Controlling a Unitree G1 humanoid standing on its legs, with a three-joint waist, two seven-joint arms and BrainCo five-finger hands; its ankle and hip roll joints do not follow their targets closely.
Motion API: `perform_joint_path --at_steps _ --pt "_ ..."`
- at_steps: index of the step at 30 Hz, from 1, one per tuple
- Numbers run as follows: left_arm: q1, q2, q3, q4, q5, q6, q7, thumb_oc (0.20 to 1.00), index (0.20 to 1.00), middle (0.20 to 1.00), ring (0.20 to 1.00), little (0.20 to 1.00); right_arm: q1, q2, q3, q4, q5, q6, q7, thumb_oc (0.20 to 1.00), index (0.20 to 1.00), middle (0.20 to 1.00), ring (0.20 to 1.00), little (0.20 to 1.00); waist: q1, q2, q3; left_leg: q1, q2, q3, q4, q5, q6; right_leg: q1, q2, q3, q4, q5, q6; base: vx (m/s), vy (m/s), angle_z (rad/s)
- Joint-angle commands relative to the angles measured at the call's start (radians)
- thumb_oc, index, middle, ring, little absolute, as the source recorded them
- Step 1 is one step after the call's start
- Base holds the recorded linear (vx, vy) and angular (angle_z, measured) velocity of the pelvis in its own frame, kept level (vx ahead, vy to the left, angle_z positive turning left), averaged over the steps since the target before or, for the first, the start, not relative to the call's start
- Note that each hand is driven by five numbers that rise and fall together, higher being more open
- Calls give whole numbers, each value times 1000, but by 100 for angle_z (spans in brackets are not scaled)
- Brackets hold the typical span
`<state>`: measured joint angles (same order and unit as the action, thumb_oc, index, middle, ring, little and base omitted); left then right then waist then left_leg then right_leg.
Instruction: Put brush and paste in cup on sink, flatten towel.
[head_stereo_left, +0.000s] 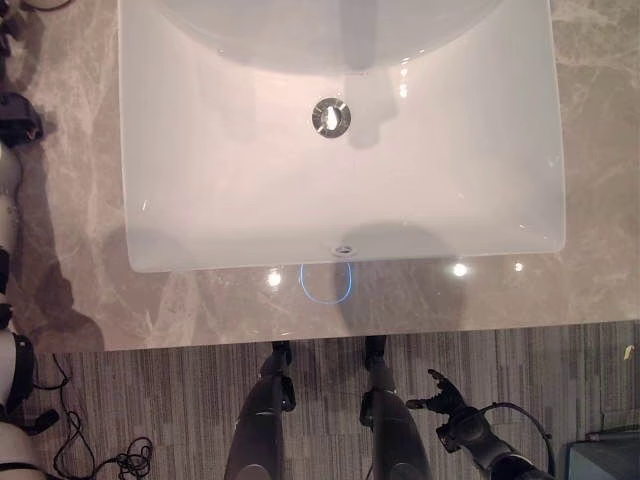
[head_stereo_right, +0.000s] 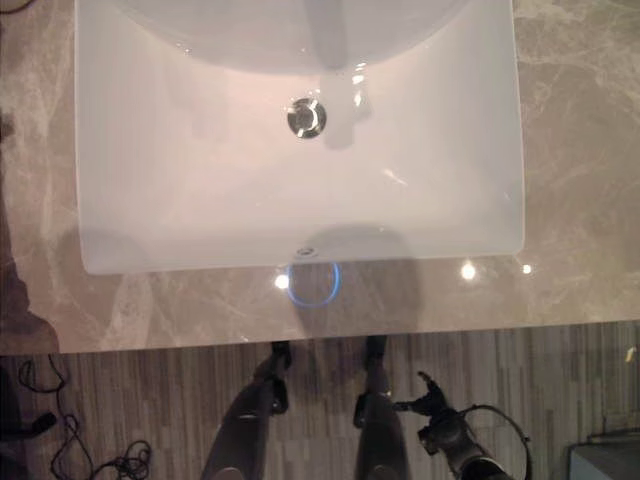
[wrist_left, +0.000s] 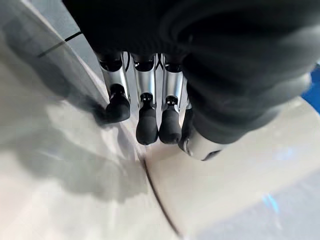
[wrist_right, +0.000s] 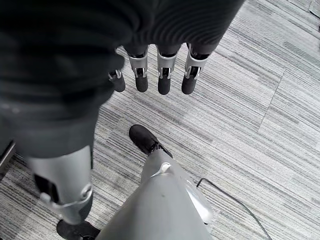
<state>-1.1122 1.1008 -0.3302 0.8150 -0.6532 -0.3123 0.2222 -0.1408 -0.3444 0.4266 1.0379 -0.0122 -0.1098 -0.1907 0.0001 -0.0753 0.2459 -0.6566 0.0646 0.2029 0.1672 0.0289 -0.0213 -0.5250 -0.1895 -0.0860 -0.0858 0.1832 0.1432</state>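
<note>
Right hand (head_stereo_left: 443, 393) relaxed, empty over floor (wrist_right: 280, 75); left hand (wrist_left: 150, 107) likewise against sink (head_stereo_left: 340, 190).

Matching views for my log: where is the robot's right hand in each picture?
Left eye view: right hand lower right, over the striped carpet.
Right eye view: lower right again.
Right wrist view: its open fingers hang above that carpet.
Left wrist view: the left hand, at a pale surface.
Shared landmark: the carpet.
</note>
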Motion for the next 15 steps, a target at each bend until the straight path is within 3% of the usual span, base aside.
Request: perform_joint_path --at_steps 1,15 --pt "-7 -9 -91 128 3 33 7 200 200 200 200 200 31 -21 1 -11 36 -7 5 1000 1000 1000 1000 1000 -28 27 22 52 -2 -74 -254 160 -35 252 -39 -3 -1 -52 89 0 0 0" --pt "-156 -71 -196 193 14 37 10 200 200 200 200 200 38 -10 22 -31 53 -20 5 1000 1000 1000 1000 1000 -57 37 18 48 -4 -62 -254 152 -31 238 -43 11 -1 -53 91 5 23 -8"
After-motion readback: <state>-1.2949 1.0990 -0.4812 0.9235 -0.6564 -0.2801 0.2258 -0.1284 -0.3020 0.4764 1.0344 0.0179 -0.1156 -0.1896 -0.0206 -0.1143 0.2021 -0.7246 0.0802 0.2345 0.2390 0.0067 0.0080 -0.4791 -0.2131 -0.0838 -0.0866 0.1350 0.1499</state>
